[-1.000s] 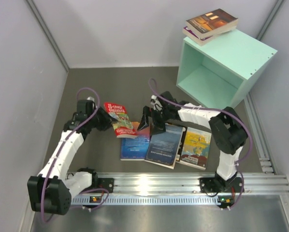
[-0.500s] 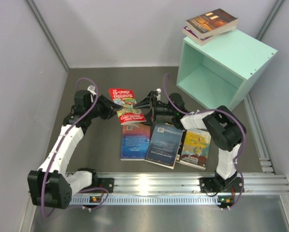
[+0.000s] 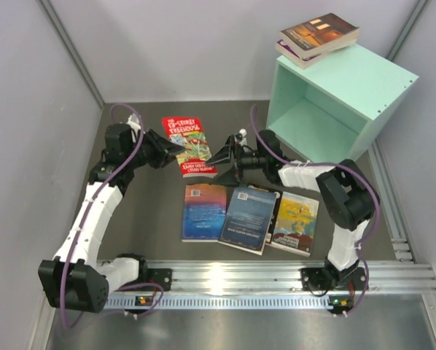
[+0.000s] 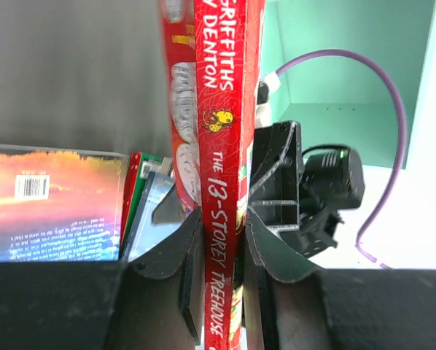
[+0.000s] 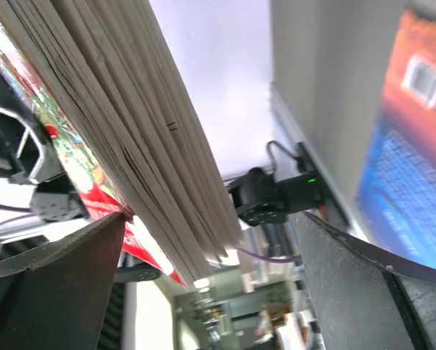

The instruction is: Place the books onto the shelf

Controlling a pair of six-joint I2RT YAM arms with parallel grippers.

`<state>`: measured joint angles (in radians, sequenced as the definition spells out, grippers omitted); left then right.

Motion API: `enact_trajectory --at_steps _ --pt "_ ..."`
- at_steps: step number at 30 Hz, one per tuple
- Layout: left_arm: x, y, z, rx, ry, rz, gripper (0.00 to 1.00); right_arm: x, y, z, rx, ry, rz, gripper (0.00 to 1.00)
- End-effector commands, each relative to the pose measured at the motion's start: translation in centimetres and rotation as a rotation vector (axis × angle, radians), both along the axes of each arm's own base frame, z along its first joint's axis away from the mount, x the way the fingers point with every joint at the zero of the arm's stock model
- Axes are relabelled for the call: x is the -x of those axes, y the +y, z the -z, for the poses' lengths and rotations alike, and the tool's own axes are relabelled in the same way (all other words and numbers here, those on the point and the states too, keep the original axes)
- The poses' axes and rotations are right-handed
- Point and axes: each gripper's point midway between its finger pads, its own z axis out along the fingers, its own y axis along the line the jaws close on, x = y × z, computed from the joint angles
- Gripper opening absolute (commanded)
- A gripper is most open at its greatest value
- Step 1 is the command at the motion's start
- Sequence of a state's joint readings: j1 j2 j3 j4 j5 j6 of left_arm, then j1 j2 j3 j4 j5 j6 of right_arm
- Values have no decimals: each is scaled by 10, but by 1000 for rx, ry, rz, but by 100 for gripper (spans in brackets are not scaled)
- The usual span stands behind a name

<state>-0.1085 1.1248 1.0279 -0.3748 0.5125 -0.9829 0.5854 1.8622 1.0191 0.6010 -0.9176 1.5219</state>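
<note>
Left gripper (image 3: 173, 150) is pinching the red book (image 3: 191, 146), fingers (image 4: 185, 255) pressed on both covers right at the spine, "13-Storey Treehouse" readable between them in the left wrist view. The book is lifted off the table (image 3: 156, 219), to the left of the shelf (image 3: 349, 95) and a bit nearer the arm bases than its open face, well apart from it. Right gripper (image 3: 229, 151) sits between the red book and the shelf, pointing at the book, jaws spread wide. In the right wrist view the book's page edge passes between its fingers (image 5: 54, 284), closer to one of them; no clamp on it, and contact cannot be told. The shelf is a mint-green box at the back right, tilted, open face turned toward the arms, nothing seen inside. On top of the shelf lies a brown book (image 3: 321, 30) stacked on a purple book (image 3: 297, 52). In front of the shelf, closer to the arm bases, four books lie flat on the table in a row: blue-orange book (image 3: 205, 211) farthest from the shelf, dark blue book (image 3: 247, 217) in the middle overlapping its neighbours, black book partly under it, yellow book (image 3: 297, 221) almost straight below the shelf. Red and green edges show under the dark blue one in the left wrist view; unclear what they belong to.
</note>
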Motion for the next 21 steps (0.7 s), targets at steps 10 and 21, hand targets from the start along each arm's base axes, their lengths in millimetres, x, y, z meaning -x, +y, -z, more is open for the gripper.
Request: enact_trajectory --at_steps 10,21 --pt "-3 -13 -60 138 -157 52 0 -43 -2 -70 -142 -120 47 100" --pt "-2 -20 -47 209 -135 83 0 -41 -6 -118 -440 -129 52 42"
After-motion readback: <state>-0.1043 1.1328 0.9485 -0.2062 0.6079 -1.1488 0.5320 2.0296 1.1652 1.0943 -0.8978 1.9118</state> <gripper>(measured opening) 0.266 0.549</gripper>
